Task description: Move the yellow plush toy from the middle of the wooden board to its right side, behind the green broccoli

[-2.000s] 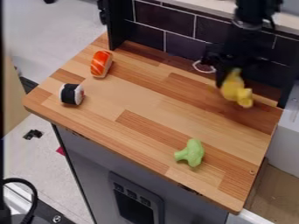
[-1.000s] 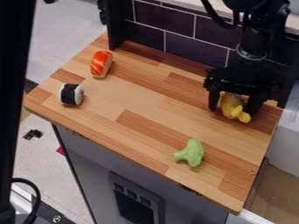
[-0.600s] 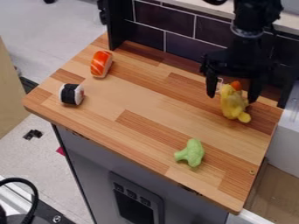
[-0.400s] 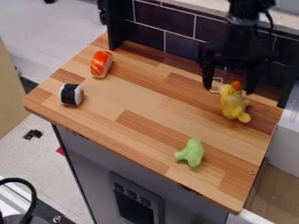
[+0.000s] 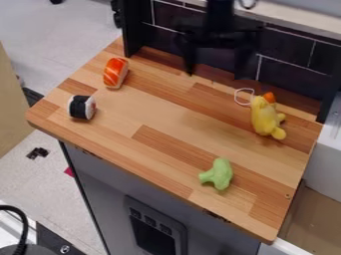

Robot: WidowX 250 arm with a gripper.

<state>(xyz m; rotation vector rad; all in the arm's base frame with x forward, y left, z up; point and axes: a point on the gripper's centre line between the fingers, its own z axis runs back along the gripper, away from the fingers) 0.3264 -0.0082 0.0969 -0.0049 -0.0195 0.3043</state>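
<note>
The black two-finger gripper is hanging downward, its two fingers standing wide apart and pointing down. Directly above it, the dark wrist of the WidowX arm is standing upright; above and beside it, a thin cable is looping.

Toy broccoli, solid light green! Beyond it, the plush duck glows yellow, tipped orange. Far left of the broccoli, nigiri, orange with white stripes; sushi roll, white, black-banded. Beneath the broccoli, butcher-block countertop, patchworked tan and reddish-brown.
</note>
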